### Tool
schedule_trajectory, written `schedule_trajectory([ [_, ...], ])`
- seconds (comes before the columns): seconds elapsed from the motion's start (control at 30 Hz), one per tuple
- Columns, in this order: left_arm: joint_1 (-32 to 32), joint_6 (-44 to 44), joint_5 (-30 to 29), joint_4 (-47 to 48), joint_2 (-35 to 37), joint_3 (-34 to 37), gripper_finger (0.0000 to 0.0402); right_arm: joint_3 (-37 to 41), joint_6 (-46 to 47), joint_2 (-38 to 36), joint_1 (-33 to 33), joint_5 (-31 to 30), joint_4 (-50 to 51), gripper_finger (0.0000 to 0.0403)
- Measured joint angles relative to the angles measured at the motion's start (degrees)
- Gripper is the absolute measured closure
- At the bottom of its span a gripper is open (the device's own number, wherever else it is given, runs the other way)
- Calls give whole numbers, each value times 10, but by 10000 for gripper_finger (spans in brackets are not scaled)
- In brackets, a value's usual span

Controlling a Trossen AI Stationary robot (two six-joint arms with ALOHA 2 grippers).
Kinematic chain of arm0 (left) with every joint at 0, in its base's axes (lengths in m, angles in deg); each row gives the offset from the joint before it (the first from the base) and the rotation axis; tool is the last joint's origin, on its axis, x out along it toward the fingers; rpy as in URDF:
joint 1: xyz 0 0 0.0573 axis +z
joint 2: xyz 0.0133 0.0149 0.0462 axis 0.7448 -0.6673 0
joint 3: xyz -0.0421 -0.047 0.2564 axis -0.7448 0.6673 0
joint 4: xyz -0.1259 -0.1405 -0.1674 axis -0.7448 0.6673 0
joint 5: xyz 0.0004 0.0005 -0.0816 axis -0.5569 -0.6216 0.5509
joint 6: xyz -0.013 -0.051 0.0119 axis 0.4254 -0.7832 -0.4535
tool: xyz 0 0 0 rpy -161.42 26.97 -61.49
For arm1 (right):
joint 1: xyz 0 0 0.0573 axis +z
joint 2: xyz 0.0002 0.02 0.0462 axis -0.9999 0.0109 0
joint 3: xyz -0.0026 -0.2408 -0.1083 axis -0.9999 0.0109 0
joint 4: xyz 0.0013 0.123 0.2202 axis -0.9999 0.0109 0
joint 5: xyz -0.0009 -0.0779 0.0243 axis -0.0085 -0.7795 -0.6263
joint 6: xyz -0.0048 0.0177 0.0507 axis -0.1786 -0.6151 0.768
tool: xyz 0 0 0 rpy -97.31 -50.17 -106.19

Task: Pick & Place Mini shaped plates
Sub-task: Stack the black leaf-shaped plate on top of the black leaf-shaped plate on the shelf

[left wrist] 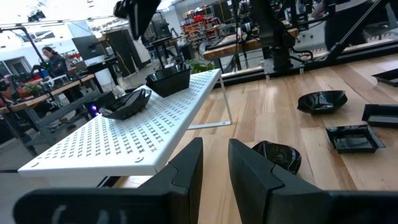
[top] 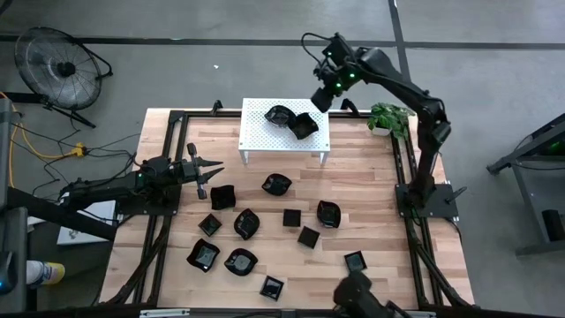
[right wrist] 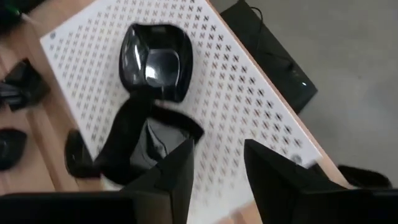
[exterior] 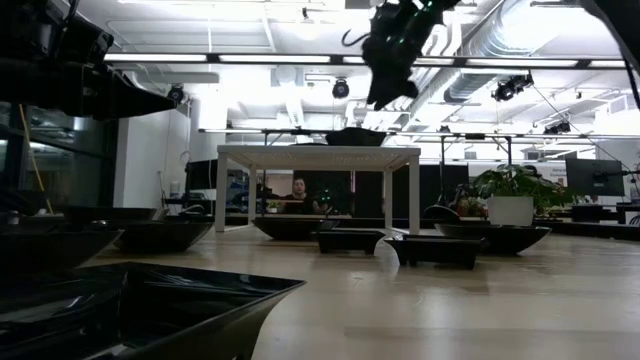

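Two glossy black mini plates sit on the white perforated stand: a rounded one and a square one beside it. Several more black plates lie on the wooden table, among them one next to my left gripper and a wavy one. My right gripper hangs open above the stand's far right corner, above the two plates and touching neither. My left gripper is open and well above the table's left side, pointing toward the stand.
A potted plant stands at the table's far right corner. Black frame rails run along the table's left and right sides. Square and rounded plates are scattered over the near half; bare wood shows right of the stand.
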Motion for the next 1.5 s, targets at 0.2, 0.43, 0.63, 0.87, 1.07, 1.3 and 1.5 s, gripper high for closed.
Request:
schedule_trajectory([
  [0.2, 0, 0, 0, 0, 0, 0, 328, 66, -17, -72, 3, -8, 18, 269],
  [0.43, 0, 0, 0, 0, 0, 0, 328, 277, 2, -220, 12, -18, -87, 269],
  [0.63, 0, 0, 0, 0, 0, 0, 328, 449, 33, -351, 41, -19, -162, 269],
  [0.87, 0, 0, 0, 0, 0, 0, 328, 565, 88, -469, 104, -44, -176, 269],
  [1.07, 0, 0, 0, 0, 0, 0, 328, 640, 159, -537, 178, -50, -198, 269],
  [1.3, 0, 0, 0, 0, 0, 0, 328, 726, 286, -561, 268, -73, -237, 269],
  [1.5, 0, 0, 0, 0, 0, 0, 328, 790, 373, -560, 324, -72, -294, 269],
])
